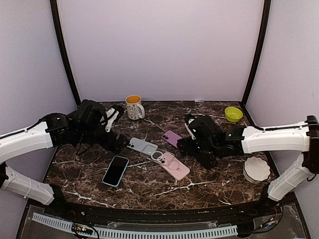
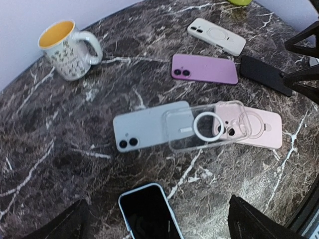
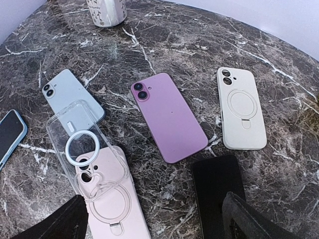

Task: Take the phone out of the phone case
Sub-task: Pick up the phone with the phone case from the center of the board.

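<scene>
Both arms reach in low from opposite sides, wrists bent toward the clear plastic phone case with a white ring (image 1: 158,156); the left gripper (image 2: 157,221) and right gripper (image 3: 149,219) hang just short of it. Surface is a dark brown, white-veined marble tabletop (image 1: 149,191), with pale lavender walls beyond the case. Both claws are spread wide, holding and touching nothing; the pale blue phone (image 2: 142,130) lies face down, one end under that case, whose other end rests on a pink case with a ring stand (image 2: 261,132).
</scene>
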Controlling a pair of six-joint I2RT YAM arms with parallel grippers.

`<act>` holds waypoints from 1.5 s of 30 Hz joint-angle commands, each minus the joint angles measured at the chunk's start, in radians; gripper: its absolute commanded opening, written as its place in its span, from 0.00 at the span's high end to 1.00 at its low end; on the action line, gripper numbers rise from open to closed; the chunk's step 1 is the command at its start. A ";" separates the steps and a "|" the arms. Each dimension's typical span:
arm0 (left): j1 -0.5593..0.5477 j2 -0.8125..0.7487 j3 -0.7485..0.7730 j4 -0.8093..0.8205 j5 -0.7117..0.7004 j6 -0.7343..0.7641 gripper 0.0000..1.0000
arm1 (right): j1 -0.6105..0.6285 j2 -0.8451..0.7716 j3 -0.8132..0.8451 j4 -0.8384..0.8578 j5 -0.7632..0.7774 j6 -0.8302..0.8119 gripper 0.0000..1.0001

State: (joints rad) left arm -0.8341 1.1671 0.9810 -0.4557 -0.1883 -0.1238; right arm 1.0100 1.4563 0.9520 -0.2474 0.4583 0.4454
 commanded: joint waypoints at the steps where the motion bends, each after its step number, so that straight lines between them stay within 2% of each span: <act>1: 0.006 0.058 0.058 -0.265 -0.063 -0.223 0.01 | -0.007 0.005 0.016 0.011 -0.026 0.022 0.02; 5: 0.013 0.177 0.118 -0.510 -0.060 -0.367 0.01 | -0.007 0.004 0.004 0.013 -0.051 0.020 0.01; 9: 0.014 0.261 0.115 -0.591 0.002 -0.434 0.01 | -0.006 0.008 -0.004 0.013 -0.059 0.016 0.01; 14: 0.015 0.266 0.046 -0.536 0.113 -0.441 0.01 | -0.007 0.000 -0.025 0.033 -0.091 0.019 0.01; 21: 0.017 0.310 -0.029 -0.447 0.156 -0.429 0.01 | -0.006 -0.019 -0.056 0.061 -0.126 0.020 0.01; 30: 0.036 0.343 -0.098 -0.315 0.180 -0.383 0.01 | -0.005 -0.021 -0.062 0.066 -0.138 0.023 0.01; 45: 0.075 0.418 -0.148 -0.203 0.201 -0.356 0.01 | -0.006 0.008 -0.053 0.062 -0.147 0.024 0.01</act>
State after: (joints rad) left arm -0.7647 1.5684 0.8482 -0.6964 0.0032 -0.4980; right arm 1.0096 1.4605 0.8955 -0.2165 0.3149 0.4583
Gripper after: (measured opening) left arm 0.987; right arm 0.986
